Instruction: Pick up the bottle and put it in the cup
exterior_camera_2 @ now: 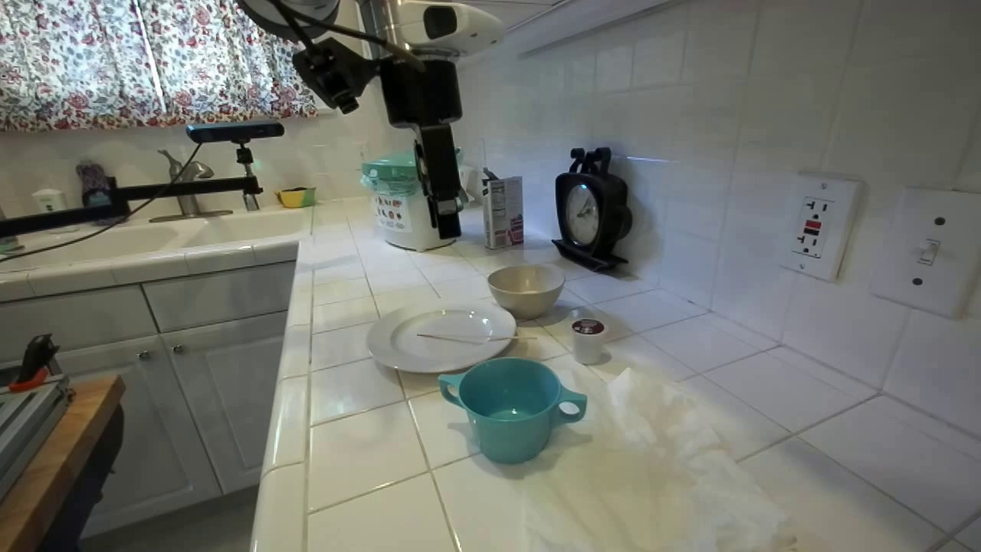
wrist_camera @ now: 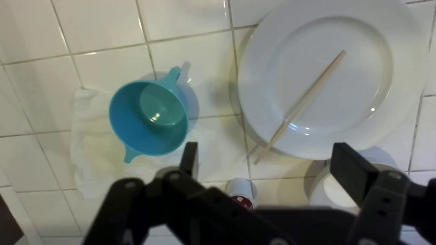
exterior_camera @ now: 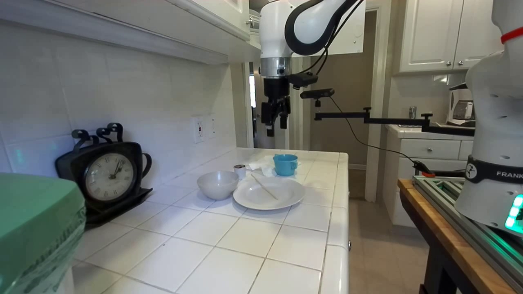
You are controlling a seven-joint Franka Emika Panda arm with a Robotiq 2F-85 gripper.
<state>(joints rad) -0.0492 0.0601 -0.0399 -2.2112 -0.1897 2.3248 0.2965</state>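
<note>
The teal-blue cup [exterior_camera: 285, 166] has two small handles and stands upright on the tiled counter; it also shows in an exterior view [exterior_camera_2: 512, 433] and the wrist view [wrist_camera: 136, 122]. No ordinary bottle shows; the nearest thing to it is a small white container with a dark red lid [exterior_camera_2: 588, 349]. It stands upright beside the bowl, also in an exterior view [exterior_camera: 240, 171], and is partly hidden by the gripper in the wrist view [wrist_camera: 239, 188]. My gripper [wrist_camera: 267, 161] is open and empty, high above the counter in both exterior views [exterior_camera: 277, 129] [exterior_camera_2: 447, 226].
A white plate [exterior_camera_2: 391, 349] with a thin wooden stick [wrist_camera: 306, 97] lies beside the cup. A pale bowl [exterior_camera: 217, 188] stands by the plate. Crumpled white paper [exterior_camera_2: 674, 475] lies by the cup. A black clock [exterior_camera: 110, 175] stands along the wall, with cabinets [exterior_camera: 204, 20] overhead.
</note>
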